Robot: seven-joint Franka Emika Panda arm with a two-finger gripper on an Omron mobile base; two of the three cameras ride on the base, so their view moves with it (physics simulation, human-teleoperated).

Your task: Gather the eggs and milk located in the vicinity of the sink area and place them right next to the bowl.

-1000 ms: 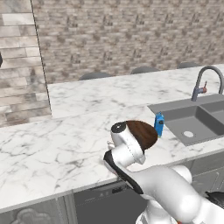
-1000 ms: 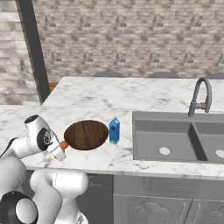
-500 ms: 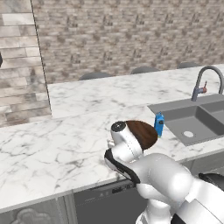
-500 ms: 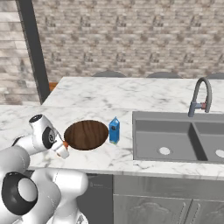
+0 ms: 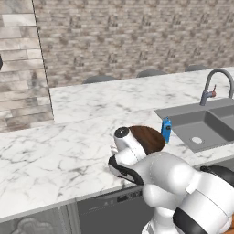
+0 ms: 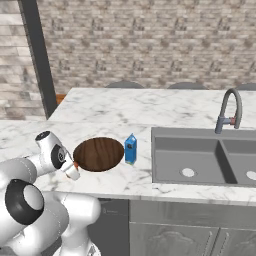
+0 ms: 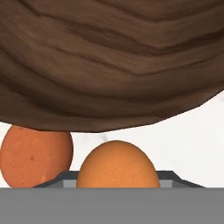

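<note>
On the marble counter (image 6: 150,107), the wooden bowl (image 6: 98,154) stands left of the grey sink (image 6: 205,155), and the blue milk carton (image 6: 130,149) already stands upright just beside the bowl's right edge, between bowl and sink; that part of the task reads as done. Beside the bowl's near-left rim, the hand view shows two orange-brown eggs: one egg (image 7: 36,155) rests on the counter at the left, partly under the overhang of the bowl's wall, so it appears delivered. The second egg (image 7: 116,165) sits centred at the bottom of the hand view, directly between the finger tips, and the claw (image 6: 73,170) is clenched on it, low over the counter at the bowl's left side. Whether this egg already touches the counter cannot be told. Judged from this layout, the remaining work is to set the held egg down next to its twin, release it, and withdraw without nudging either egg or the bowl.
</note>
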